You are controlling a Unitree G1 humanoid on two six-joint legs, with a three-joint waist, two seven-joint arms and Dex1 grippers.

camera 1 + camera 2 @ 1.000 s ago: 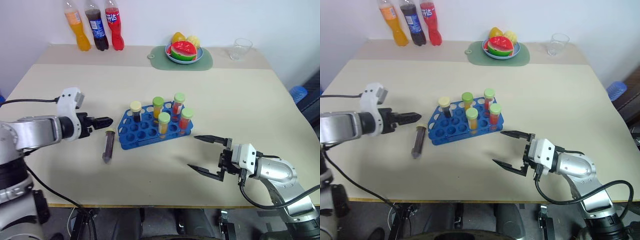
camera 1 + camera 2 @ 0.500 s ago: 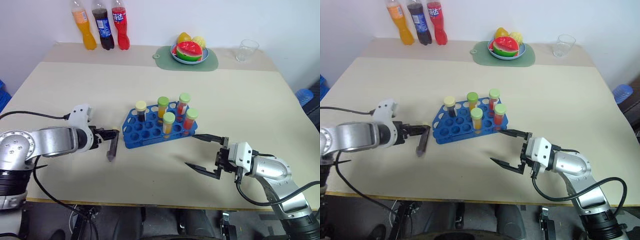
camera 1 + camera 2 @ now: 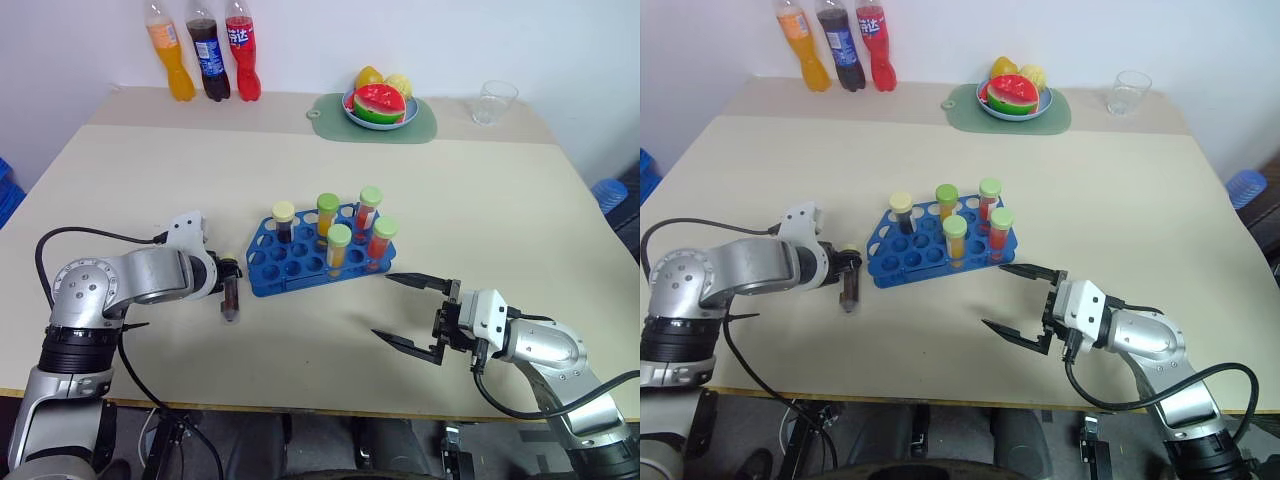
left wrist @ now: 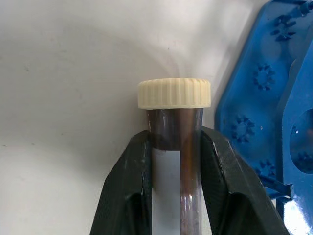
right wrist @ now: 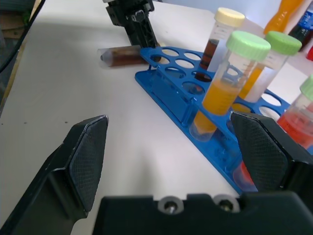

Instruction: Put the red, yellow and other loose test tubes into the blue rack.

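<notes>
Left claw (image 4: 173, 147) clamped on brown-liquid test tube (image 3: 230, 296) just under cream cap, tube lying on worktop (image 3: 480, 200) beside blue rack (image 3: 300, 268). Right claw (image 3: 410, 312) spread wide, holding nothing, near rack's right end. Five capped tubes upright in rack. Soda bottles (image 3: 205, 50), fruit plate (image 3: 378, 104), glass (image 3: 495, 100) at far edge.

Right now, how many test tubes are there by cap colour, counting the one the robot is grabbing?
Green caps: 4, all standing in the blue rack, e.g. one at.
Cream caps: 2, one standing in the rack, one on the dark tube lying on the table, clamped in the left gripper.
Total: 6 tubes.
</notes>
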